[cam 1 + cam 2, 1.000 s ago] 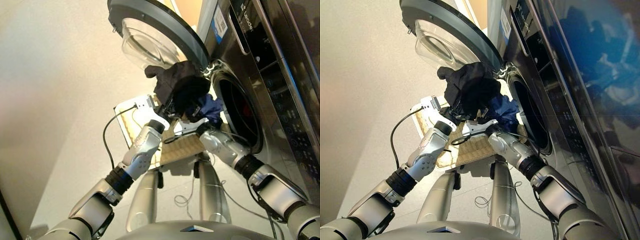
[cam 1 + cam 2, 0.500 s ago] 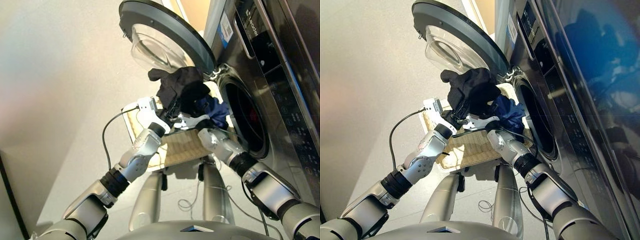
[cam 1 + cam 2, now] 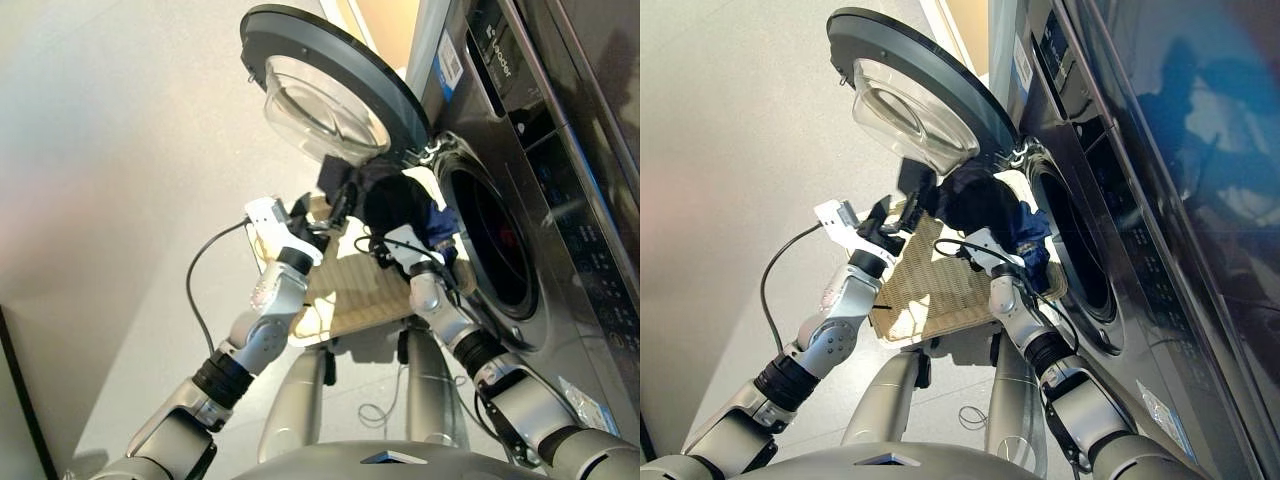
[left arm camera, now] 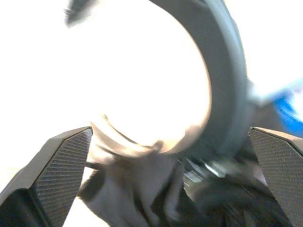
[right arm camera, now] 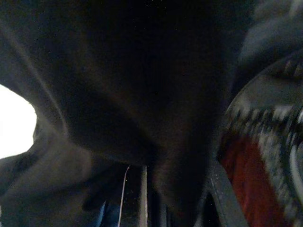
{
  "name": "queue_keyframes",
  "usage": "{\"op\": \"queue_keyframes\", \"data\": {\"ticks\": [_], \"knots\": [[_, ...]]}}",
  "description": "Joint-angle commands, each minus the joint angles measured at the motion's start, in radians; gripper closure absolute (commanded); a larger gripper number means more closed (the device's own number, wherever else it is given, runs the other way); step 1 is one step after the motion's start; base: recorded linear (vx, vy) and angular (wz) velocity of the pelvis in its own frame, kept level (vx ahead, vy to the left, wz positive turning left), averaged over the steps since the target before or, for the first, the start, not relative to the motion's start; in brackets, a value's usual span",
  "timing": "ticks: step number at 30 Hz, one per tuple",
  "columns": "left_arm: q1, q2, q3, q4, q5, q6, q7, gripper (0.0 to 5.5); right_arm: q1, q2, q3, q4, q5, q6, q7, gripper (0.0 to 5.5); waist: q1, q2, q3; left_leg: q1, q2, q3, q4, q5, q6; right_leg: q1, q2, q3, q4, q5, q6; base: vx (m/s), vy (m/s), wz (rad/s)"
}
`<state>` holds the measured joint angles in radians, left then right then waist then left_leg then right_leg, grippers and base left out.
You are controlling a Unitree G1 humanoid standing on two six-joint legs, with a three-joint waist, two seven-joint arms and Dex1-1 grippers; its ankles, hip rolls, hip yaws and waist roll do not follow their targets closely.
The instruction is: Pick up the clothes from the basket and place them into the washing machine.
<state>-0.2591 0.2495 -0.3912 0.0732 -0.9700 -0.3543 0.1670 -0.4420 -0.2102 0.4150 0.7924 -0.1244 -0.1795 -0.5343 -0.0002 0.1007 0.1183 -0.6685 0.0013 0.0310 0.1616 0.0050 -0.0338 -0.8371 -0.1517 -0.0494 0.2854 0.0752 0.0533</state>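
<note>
Looks like a laundry corner in a home or a test room: a dark grey steel front-loading washing machine (image 3: 520, 200) with its round glass door (image 3: 330, 90) swung open, standing on a plain pale floor (image 3: 120, 200), with a cream woven basket (image 3: 355, 290) by it.

The right gripper (image 3: 395, 235) is buried under the black garment (image 3: 392, 200), so its fingers cannot be made out. In the right wrist view that dark cloth fills nearly everything, with a blurred strip of red fabric (image 5: 244, 189) showing. The navy garment (image 3: 437, 222) is mostly covered by the black one. The basket (image 3: 350, 300) has its far edge hidden behind the cloth. The washing machine (image 3: 540, 170) is cut off at the picture's right edge.
</note>
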Motion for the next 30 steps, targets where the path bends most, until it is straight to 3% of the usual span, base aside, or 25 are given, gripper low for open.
{"op": "queue_keyframes", "data": {"ticks": [1,3,8,13,15,18,23,30], "knots": [[0.005,0.033,0.074,-0.033,0.089,-0.081,0.028,0.00,-0.027,0.006,-0.026,-0.066,0.040,-0.057,-0.018,5.50,-0.004,-0.010,0.007,-0.013,0.004,0.003,0.099,-0.069,-0.005,0.095,-0.017,0.013,-0.093,-0.008,0.089,0.000,0.000,0.000],[0.016,0.010,0.114,0.039,0.146,-0.082,0.051,0.00,-0.033,-0.004,-0.042,-0.054,0.059,-0.061,-0.001,5.50,-0.001,-0.014,0.008,-0.014,0.003,0.002,0.096,-0.069,-0.004,0.093,-0.018,0.011,-0.092,-0.008,0.090,0.000,0.000,0.000],[0.008,-0.019,0.126,0.155,0.224,-0.070,0.062,0.00,-0.069,-0.034,-0.024,-0.028,0.042,-0.058,0.028,5.50,0.009,-0.014,0.017,-0.019,0.004,-0.009,0.090,-0.063,-0.005,0.089,-0.024,0.003,-0.090,-0.010,0.091,0.000,0.000,0.000],[0.013,-0.043,0.122,0.303,0.302,-0.049,0.083,0.00,-0.105,-0.030,-0.138,0.004,0.094,-0.072,-0.073,5.50,0.013,-0.005,0.026,-0.016,0.002,-0.009,0.074,-0.056,-0.009,0.087,-0.029,-0.007,-0.082,-0.017,0.091,0.010,-0.002,0.012],[0.009,-0.040,0.112,0.343,0.320,-0.041,0.085,0.00,-0.144,-0.019,-0.204,0.023,0.208,-0.099,-0.093,5.50,0.019,0.003,0.034,-0.034,-0.001,-0.010,0.082,-0.060,-0.007,0.064,-0.031,-0.004,-0.067,-0.023,0.090,0.000,0.000,0.000],[0.004,-0.038,0.106,0.370,0.324,-0.042,0.089,0.00,-0.195,-0.033,-0.274,0.056,0.283,-0.118,-0.142,5.50,0.031,0.020,0.046,-0.048,-0.003,-0.010,0.080,-0.059,-0.005,0.035,-0.037,0.004,-0.053,-0.026,0.091,0.000,0.000,0.000],[0.015,0.003,0.077,0.410,0.355,-0.027,0.065,0.00,-0.413,-0.164,-0.460,0.160,0.435,-0.157,-0.260,5.50,0.076,0.100,0.066,-0.109,-0.009,0.008,0.076,-0.058,-0.001,-0.068,-0.059,0.024,-0.014,-0.031,0.095,-0.021,0.100,0.058],[-0.015,-0.013,0.085,0.533,0.366,-0.004,0.077,0.00,-0.579,-0.402,-0.537,0.227,0.524,-0.165,-0.359,5.50,0.088,0.146,0.084,-0.220,-0.016,0.028,0.146,-0.083,0.012,-0.214,-0.075,0.068,0.085,-0.052,0.100,-0.013,0.049,0.019]]}}
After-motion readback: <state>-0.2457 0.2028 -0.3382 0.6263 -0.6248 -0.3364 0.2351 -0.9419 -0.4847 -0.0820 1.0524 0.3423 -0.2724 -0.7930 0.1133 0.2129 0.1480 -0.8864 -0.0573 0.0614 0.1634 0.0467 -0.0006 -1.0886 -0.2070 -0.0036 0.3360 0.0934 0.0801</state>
